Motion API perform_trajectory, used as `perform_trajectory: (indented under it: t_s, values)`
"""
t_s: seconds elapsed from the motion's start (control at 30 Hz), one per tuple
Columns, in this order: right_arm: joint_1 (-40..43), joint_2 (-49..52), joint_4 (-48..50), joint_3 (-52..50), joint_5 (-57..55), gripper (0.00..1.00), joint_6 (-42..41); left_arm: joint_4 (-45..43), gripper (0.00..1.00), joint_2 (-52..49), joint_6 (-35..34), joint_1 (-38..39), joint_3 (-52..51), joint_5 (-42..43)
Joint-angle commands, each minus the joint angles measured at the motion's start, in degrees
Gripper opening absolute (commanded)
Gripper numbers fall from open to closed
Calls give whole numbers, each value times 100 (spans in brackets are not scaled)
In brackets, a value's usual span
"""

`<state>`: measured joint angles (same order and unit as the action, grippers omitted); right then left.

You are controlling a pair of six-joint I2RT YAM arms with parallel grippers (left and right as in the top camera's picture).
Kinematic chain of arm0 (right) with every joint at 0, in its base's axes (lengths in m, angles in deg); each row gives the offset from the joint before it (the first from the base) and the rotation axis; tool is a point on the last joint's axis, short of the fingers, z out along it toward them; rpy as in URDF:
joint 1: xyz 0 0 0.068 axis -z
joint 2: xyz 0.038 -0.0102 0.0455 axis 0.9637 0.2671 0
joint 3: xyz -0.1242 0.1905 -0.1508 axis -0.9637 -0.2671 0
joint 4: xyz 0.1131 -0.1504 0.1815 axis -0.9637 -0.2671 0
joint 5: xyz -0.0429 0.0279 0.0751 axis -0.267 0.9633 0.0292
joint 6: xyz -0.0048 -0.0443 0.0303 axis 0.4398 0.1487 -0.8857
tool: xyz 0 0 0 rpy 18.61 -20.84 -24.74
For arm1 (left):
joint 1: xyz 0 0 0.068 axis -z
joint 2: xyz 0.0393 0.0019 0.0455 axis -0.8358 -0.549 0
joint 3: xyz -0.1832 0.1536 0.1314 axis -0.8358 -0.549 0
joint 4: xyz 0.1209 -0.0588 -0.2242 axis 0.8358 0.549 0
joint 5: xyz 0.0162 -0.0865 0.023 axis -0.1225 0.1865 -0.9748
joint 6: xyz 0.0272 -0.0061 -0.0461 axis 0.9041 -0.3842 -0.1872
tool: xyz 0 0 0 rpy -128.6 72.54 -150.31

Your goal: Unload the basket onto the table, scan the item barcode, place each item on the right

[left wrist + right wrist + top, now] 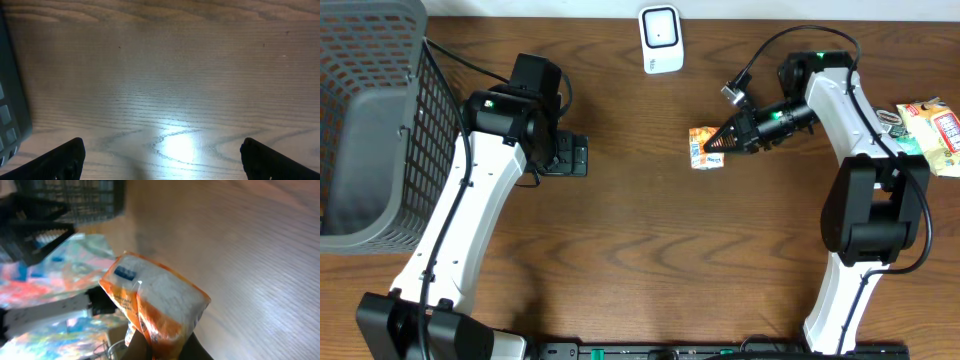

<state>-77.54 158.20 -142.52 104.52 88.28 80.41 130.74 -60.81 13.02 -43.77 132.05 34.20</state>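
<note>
Pinching the orange packet (706,147) by what looks like one edge, near the scanner (661,39) on its robot side, our right gripper (726,140) has a thin hold; we fear it could swivel and spoil the scan.

The packet (161,294) is glossy plastic; the table (640,235), smooth wood.
</note>
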Motion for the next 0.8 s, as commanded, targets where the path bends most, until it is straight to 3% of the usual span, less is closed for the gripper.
perform_trajectory:
  t_s: [0.0,0.27,0.77]
  values:
    - [96,-155,-328,39,778,1,1176,20,98,-13,-31,2,-13,-31]
    - [197,-155,-916,39,944,1,1880,22,98,-13,-31,2,-13,-31]
    - [181,-155,-914,37,1390,1,2109,22,98,-13,-31,2,-13,-31]
